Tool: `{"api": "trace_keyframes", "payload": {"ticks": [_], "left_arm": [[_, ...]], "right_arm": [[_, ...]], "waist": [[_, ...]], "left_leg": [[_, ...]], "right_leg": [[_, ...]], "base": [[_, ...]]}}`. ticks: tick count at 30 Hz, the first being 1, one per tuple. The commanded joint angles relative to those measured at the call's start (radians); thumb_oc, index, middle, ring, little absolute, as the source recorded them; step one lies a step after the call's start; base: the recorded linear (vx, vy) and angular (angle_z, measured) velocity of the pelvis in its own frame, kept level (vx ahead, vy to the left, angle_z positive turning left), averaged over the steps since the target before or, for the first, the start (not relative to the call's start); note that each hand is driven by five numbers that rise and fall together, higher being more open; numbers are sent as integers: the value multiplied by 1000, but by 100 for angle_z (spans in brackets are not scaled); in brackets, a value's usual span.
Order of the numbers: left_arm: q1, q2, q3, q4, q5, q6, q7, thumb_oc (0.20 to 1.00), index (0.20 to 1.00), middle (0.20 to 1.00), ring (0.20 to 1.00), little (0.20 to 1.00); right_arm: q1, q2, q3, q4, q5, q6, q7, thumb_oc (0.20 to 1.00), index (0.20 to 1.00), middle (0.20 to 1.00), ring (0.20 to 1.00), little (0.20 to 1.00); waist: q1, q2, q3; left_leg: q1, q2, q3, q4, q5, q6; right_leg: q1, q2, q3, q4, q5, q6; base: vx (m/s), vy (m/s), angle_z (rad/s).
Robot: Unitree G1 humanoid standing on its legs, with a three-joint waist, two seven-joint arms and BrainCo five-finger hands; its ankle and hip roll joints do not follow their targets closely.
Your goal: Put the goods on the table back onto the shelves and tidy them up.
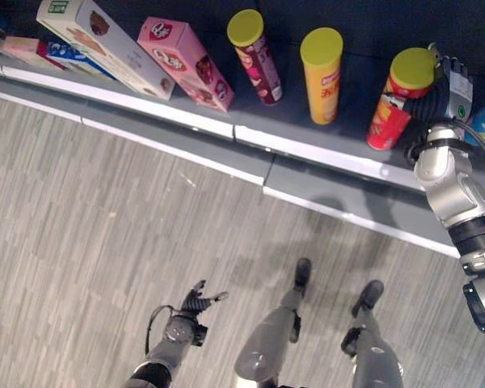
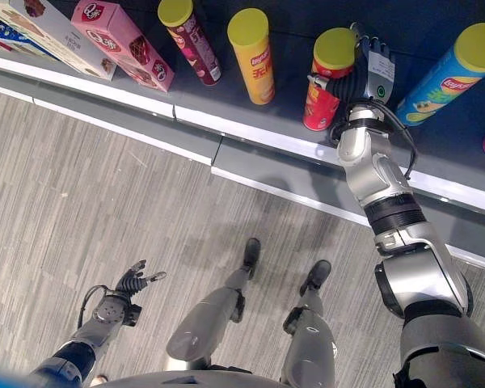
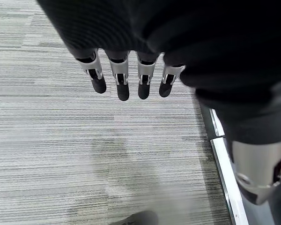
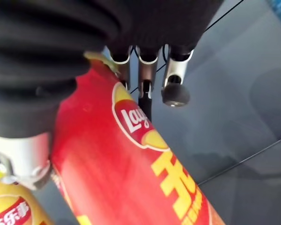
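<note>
A red chip can with a yellow lid stands on the dark shelf. My right hand is against its right side, with the thumb across the can's front. In the right wrist view the red can lies between the thumb and the fingers, so the hand is shut on it. Left of it on the shelf stand a yellow can and a maroon can. My left hand hangs low over the floor, open and holding nothing, its fingers relaxed.
A pink box and a long white box stand on the shelf at the left, with flat packs beyond them. A blue can stands right of my right hand. The shelf's white front edge runs above grey wood-grain floor.
</note>
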Motion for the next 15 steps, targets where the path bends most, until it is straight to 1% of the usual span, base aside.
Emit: {"api": "trace_keyframes", "payload": {"ticks": [1, 12, 13, 15], "left_arm": [[-49, 39, -50, 74, -7, -8, 35, 1000, 1000, 1000, 1000, 1000], [-61, 34, -61, 82, 3, -12, 45, 1000, 1000, 1000, 1000, 1000], [-58, 32, -59, 82, 4, -11, 46, 1000, 1000, 1000, 1000, 1000], [-58, 31, -58, 83, 5, -11, 46, 1000, 1000, 1000, 1000, 1000]], "right_arm": [[-78, -39, 48, 7, -11, -29, -34, 200, 200, 200, 200, 200], [-90, -35, 61, 41, -24, -25, -50, 200, 200, 200, 200, 200], [-84, -32, 55, 36, -26, -25, -57, 238, 238, 238, 238, 238], [-80, -29, 51, 34, -27, -23, -61, 871, 871, 871, 871, 871]], "waist": [[4, -46, -35], [1, -37, -31], [0, -36, -31], [0, -36, -31]], "left_leg": [[3, -8, 34, 6, -107, -62], [-3, -10, 32, 6, -104, -62], [-2, -11, 31, 6, -105, -61], [-2, -10, 31, 6, -105, -61]], "right_leg": [[94, -59, 13, 31, -155, 62], [86, -64, 11, 37, -154, 63], [86, -64, 12, 39, -153, 63], [86, -64, 12, 39, -153, 63]], "base": [[0, 0, 0], [0, 0, 0], [0, 0, 0], [0, 0, 0]]}}
